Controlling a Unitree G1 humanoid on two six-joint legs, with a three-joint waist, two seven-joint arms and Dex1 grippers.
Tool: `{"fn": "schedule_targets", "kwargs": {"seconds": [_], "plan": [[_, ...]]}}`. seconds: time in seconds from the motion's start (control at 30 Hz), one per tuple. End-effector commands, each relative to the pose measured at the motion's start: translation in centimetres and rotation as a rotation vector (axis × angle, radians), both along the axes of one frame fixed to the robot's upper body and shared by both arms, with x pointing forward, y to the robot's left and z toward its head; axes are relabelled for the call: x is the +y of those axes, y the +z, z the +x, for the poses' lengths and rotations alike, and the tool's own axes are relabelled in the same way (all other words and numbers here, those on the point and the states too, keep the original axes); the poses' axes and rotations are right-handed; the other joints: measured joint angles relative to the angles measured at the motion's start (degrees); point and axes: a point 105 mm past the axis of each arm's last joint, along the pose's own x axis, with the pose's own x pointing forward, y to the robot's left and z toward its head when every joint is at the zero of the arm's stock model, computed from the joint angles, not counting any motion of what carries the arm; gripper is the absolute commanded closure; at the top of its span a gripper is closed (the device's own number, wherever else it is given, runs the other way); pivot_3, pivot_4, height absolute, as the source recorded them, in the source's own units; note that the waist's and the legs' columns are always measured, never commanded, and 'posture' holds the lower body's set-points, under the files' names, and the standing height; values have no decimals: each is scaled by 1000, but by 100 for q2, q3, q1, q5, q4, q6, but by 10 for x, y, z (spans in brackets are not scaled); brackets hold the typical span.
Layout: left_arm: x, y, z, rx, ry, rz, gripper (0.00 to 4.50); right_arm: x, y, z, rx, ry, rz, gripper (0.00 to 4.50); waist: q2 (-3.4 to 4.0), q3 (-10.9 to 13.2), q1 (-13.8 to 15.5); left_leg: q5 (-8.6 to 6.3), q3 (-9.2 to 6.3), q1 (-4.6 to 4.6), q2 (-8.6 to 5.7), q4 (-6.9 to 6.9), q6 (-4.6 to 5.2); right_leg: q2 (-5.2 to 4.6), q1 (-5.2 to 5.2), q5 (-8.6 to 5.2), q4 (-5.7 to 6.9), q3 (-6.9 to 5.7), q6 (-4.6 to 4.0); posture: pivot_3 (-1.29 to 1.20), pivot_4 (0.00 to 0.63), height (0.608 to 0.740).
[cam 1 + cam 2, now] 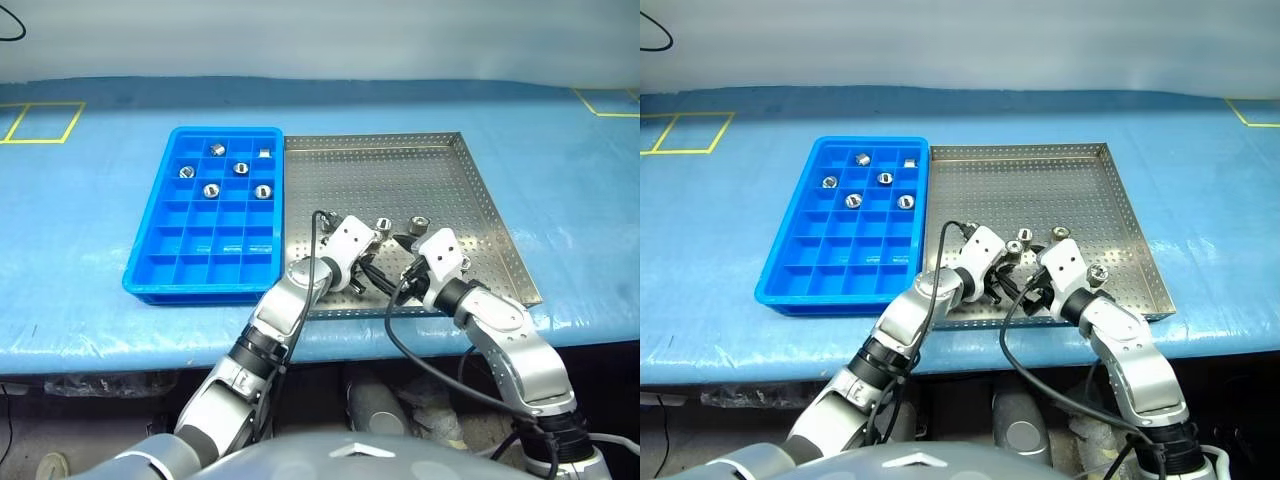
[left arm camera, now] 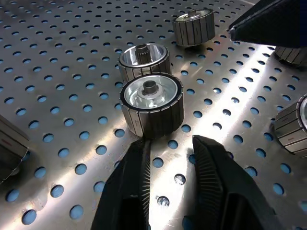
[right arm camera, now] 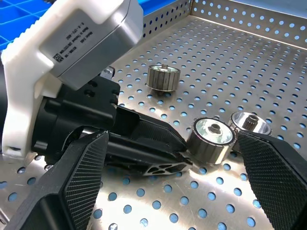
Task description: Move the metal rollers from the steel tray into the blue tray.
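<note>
Both arms reach over the near edge of the steel tray (image 1: 470, 190), which sits on a pale blue covered surface (image 1: 90, 250) with the blue tray (image 1: 150, 262) touching its left rim. Left end effector (image 2: 170, 148) is low over the perforated floor, its two black fingers (image 2: 129, 191) drawn close together with only a narrow gap, tips just short of a metal roller (image 2: 151, 106); nothing sits between them, so closed and empty. A second roller (image 2: 144, 58) stands touching behind that one, a third (image 2: 194, 27) lies farther off, and more show at the edge of the left wrist view (image 2: 292, 128). Right end effector (image 3: 175, 163) is spread wide, one finger (image 3: 79, 177) on each side of the left arm's fingers and of the near roller, holding nothing. From the head, three or four rollers cluster near the front middle of the steel tray, around the two end effectors (image 1: 1024, 236). In the blue tray, five rollers (image 1: 241, 168) rest in separate compartments in the far rows; one more small pale piece (image 1: 265, 153) lies in the far right compartment, too small to tell what it is. Yellow tape marks (image 1: 40, 122) lie on the surface at the far corners.
</note>
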Motion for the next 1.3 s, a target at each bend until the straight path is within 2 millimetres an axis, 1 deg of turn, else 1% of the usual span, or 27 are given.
{"fn": "schedule_targets", "kwargs": {"seconds": [0.03,0.23,0.27,0.33,0.57,0.63,0.7,0.93,1.0,1.1,1.3], "plan": [[-13,17,0,-45,-25,-37,3813,11,14,-2,-50,48,16,0,0,0,0,0,0,0,0,0,0,0,0,0,0,0,0,-118,150,740],[-15,25,-5,-67,-38,-52,3813,11,14,-2,-53,47,14,0,0,0,-2,0,0,0,0,0,0,0,0,0,0,0,0,-118,150,740],[-14,27,-5,-73,-32,-58,3643,11,14,-2,-53,46,15,0,0,0,-4,0,0,0,0,0,0,0,0,0,0,0,0,-118,150,740],[-10,31,-6,-89,-7,-61,3260,12,14,-2,-53,47,15,0,0,0,-7,0,0,0,0,0,0,0,0,0,0,0,0,-117,150,740],[2,51,-5,-132,98,-111,999,14,14,-2,-53,48,17,0,-1,0,1,0,0,1,0,1,0,0,1,0,1,0,0,-107,150,740],[10,57,3,-149,168,-136,999,15,14,-1,-55,52,20,0,-1,1,2,0,0,1,0,1,0,0,0,0,1,0,0,-105,150,740],[16,59,11,-155,222,-146,999,16,15,0,-57,54,22,0,-2,1,17,0,-1,1,0,1,0,0,1,0,1,0,1,-105,150,740],[24,63,28,-166,298,-148,999,18,15,0,-58,57,27,0,-7,4,68,0,-1,-4,-3,1,0,-2,1,3,-4,0,5,-108,150,740],[24,62,31,-162,307,-149,999,19,14,0,-58,56,28,0,-7,4,68,0,-1,-3,-3,1,0,-3,1,15,-6,0,26,-113,150,740],[23,60,35,-141,317,-161,999,19,14,0,-58,54,30,0,-8,5,49,0,-1,-3,-3,0,0,-1,-1,15,-5,0,26,-119,150,740],[27,46,44,-100,371,-131,999,18,14,0,-63,46,31,0,-9,5,43,0,-1,-4,-3,0,0,-1,-1,15,-5,0,26,-124,150,740]]}}
